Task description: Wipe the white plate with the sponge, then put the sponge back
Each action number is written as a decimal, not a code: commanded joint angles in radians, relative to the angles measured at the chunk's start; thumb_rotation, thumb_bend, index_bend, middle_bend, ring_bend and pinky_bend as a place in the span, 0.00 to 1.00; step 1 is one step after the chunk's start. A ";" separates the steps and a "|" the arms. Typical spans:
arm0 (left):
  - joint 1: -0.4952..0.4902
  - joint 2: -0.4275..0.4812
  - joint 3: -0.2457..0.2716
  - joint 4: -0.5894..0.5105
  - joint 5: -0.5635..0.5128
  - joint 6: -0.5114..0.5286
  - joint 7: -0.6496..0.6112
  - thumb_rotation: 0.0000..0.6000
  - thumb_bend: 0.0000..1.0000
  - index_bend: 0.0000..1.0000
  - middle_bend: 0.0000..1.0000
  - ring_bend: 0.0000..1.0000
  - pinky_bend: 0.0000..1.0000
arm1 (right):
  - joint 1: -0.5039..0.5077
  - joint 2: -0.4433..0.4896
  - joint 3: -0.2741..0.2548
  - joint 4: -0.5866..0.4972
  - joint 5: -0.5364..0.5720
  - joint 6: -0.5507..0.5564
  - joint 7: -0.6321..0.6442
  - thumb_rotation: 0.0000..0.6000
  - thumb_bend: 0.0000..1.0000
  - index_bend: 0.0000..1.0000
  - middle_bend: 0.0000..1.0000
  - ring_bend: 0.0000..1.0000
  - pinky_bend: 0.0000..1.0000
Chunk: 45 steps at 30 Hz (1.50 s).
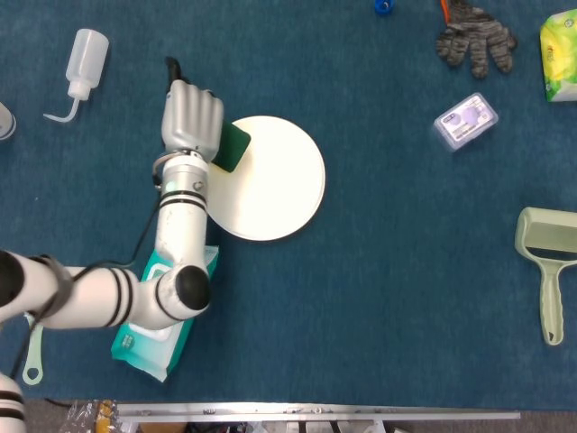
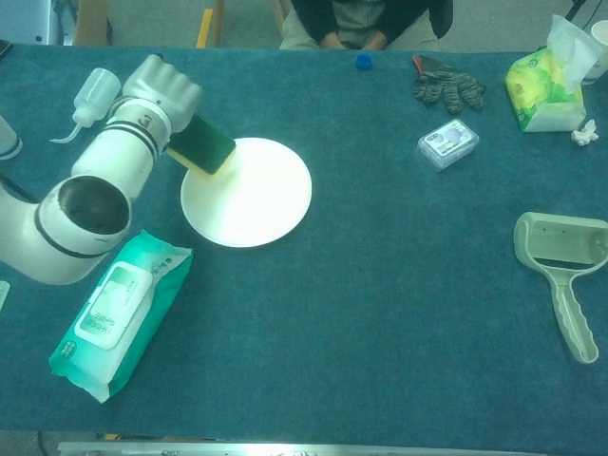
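Observation:
The round white plate lies on the blue cloth, left of centre. My left hand grips the sponge, dark green on top with a yellow underside, above the plate's upper-left rim. In the chest view the sponge looks lifted off the plate. My right hand shows in neither view.
A squeeze bottle lies far left. A teal wipes pack sits under my left forearm. At the right are a small plastic box, a grey glove, a yellow-green pack and a lint-roller holder.

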 commanded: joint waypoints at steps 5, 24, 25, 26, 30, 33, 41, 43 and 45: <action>0.098 0.166 0.061 -0.202 0.128 0.035 -0.140 1.00 0.30 0.43 0.38 0.29 0.05 | 0.003 -0.003 -0.003 -0.001 -0.006 -0.001 0.000 1.00 0.39 0.39 0.39 0.24 0.45; 0.215 0.264 0.140 -0.212 0.189 -0.058 -0.352 1.00 0.29 0.10 0.14 0.04 0.05 | 0.012 -0.004 -0.007 -0.018 -0.014 -0.007 -0.024 1.00 0.39 0.39 0.39 0.24 0.45; 0.217 0.267 0.138 -0.213 0.193 -0.060 -0.362 1.00 0.29 0.09 0.13 0.03 0.05 | 0.012 -0.003 -0.007 -0.019 -0.014 -0.006 -0.024 1.00 0.39 0.39 0.39 0.24 0.45; 0.221 0.273 0.133 -0.217 0.200 -0.061 -0.378 1.00 0.29 0.09 0.12 0.03 0.05 | 0.011 -0.002 -0.006 -0.020 -0.014 -0.005 -0.025 1.00 0.39 0.39 0.39 0.24 0.45; 0.249 0.310 0.105 -0.252 0.270 -0.054 -0.482 1.00 0.29 0.06 0.11 0.02 0.05 | 0.010 0.000 -0.006 -0.021 -0.011 -0.004 -0.026 1.00 0.39 0.39 0.39 0.24 0.45; 0.296 0.336 0.081 -0.276 0.383 -0.032 -0.628 1.00 0.29 0.06 0.11 0.03 0.05 | 0.008 0.000 -0.007 -0.021 -0.008 -0.004 -0.027 1.00 0.39 0.39 0.39 0.24 0.45; 0.459 0.393 0.123 -0.271 0.774 0.056 -1.004 1.00 0.29 0.12 0.15 0.04 0.05 | 0.000 0.005 -0.004 -0.021 0.007 0.000 -0.040 1.00 0.39 0.39 0.39 0.24 0.45; 0.504 0.402 0.155 -0.250 0.857 0.098 -1.051 1.00 0.29 0.13 0.15 0.04 0.05 | -0.002 0.008 -0.004 -0.023 0.011 0.001 -0.043 1.00 0.39 0.39 0.39 0.24 0.45; 0.548 0.417 0.185 -0.235 0.914 0.137 -1.076 1.00 0.29 0.13 0.15 0.04 0.05 | -0.004 0.010 -0.003 -0.024 0.016 0.001 -0.046 1.00 0.39 0.39 0.39 0.24 0.45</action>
